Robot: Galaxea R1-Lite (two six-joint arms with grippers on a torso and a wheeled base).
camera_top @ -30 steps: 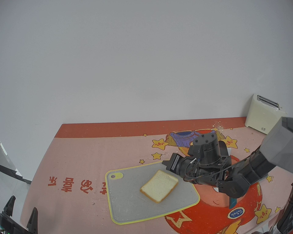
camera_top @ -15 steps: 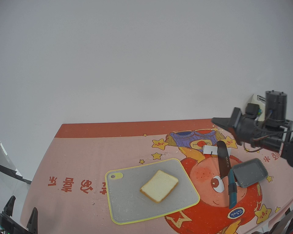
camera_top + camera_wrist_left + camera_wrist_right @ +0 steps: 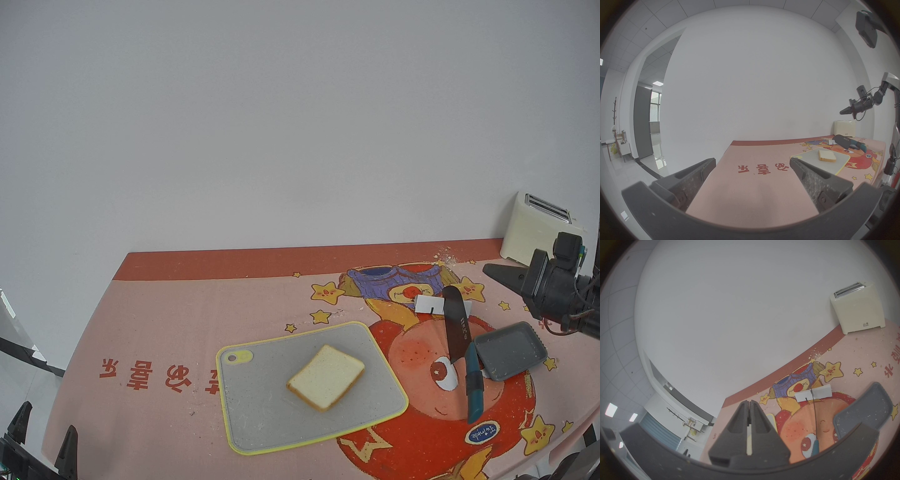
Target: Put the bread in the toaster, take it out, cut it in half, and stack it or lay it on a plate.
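Pale toasted bread [image 3: 326,386], one square slice, lies flat near the middle of one grey plastic cutting board with a yellow-green rim [image 3: 262,406] on the pink cartoon-printed table [image 3: 187,312]. To the board's right lies one knife with a dark blade and teal handle [image 3: 459,331], its tip on a small white card [image 3: 428,304] and its handle just beside one empty grey rectangular plate [image 3: 512,351]. One cream toaster [image 3: 537,234] stands at the far right corner against the wall.

There are two pincers. The left pincer [image 3: 751,162] sits low off the near left corner of the table, its fingers spread wide with nothing between them. The right pincer [image 3: 749,405] hangs in the air above the table's right edge, in front of the toaster, its fingers pressed together and empty.

The left wrist view takes in a doorway and a room beyond the wall; the right wrist view catches the knife edge-on as a thin line.

A second ago the right arm lay low over the board's right side, covering knife and plate. Half a second ago it was lifted near the toaster. It has since drawn farther right. The bread has not shifted.
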